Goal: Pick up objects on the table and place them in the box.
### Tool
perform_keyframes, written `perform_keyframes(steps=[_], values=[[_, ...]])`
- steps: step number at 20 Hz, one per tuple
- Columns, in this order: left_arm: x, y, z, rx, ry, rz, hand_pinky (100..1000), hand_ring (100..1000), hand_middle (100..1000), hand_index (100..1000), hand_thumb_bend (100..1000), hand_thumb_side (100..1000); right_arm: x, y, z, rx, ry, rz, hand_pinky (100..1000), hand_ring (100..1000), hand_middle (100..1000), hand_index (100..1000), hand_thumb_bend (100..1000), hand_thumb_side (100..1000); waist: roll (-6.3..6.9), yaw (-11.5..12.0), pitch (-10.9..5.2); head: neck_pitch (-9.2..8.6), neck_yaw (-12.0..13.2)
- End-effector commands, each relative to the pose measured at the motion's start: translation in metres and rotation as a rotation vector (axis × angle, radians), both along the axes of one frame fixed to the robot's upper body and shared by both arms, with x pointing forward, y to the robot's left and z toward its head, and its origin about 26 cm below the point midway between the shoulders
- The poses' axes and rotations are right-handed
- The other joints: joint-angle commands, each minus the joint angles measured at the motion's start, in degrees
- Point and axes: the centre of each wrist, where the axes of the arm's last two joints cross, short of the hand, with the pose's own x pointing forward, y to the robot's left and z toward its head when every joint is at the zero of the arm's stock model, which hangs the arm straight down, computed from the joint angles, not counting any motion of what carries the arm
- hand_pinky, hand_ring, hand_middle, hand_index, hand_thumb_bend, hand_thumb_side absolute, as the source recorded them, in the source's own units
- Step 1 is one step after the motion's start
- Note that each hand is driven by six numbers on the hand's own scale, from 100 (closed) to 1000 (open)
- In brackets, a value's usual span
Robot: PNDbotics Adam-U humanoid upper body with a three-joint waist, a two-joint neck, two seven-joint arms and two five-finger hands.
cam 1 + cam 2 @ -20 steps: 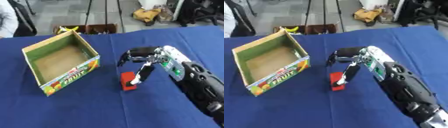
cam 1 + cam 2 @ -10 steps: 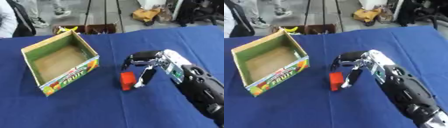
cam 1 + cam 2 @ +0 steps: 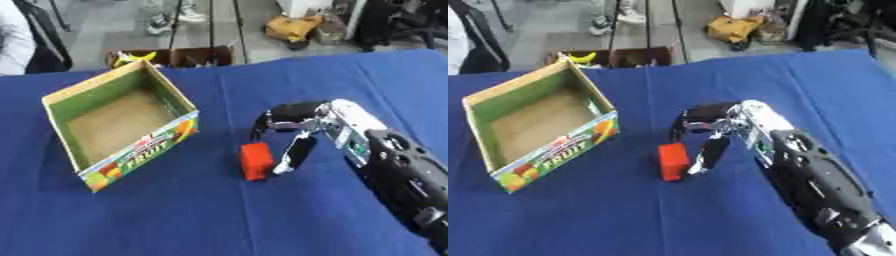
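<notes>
A small red block (image 3: 256,160) stands on the blue tablecloth, right of the box. My right hand (image 3: 297,131) comes in from the lower right and hangs just above and to the right of the block. Its thumb points down beside the block's right face, and its fingers arch over toward the block's far side. The fingers look spread, and the block rests on the cloth. The cardboard fruit box (image 3: 118,125) sits open at the left, with a green inner rim and nothing inside. My left hand shows in neither view.
The blue table (image 3: 175,215) has bare cloth in front and to the right. Beyond its far edge are small cardboard boxes (image 3: 175,56) with a banana on the floor, a yellow bag (image 3: 293,27), and chair legs.
My right hand has slid slightly right and down around the red block. The camera has not moved. The box has stayed put.
</notes>
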Motion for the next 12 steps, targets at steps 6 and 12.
perform_keyframes(steps=[6, 12], values=[[-0.0001, -0.0007, 0.0097, 0.029, -0.025, -0.010, 350, 581, 663, 900, 499, 861, -0.0016, 0.0071, 0.0146, -0.301, 0.047, 0.341, 730, 772, 649, 835, 532, 540, 0.03, 0.01, -0.67, -0.56, -0.10], [0.0005, -0.0009, 0.0107, 0.029, -0.027, -0.010, 350, 582, 663, 900, 499, 859, -0.0015, 0.0075, 0.0136, -0.298, 0.051, 0.343, 728, 769, 631, 825, 516, 536, -0.09, 0.03, -0.55, -0.81, 0.01]])
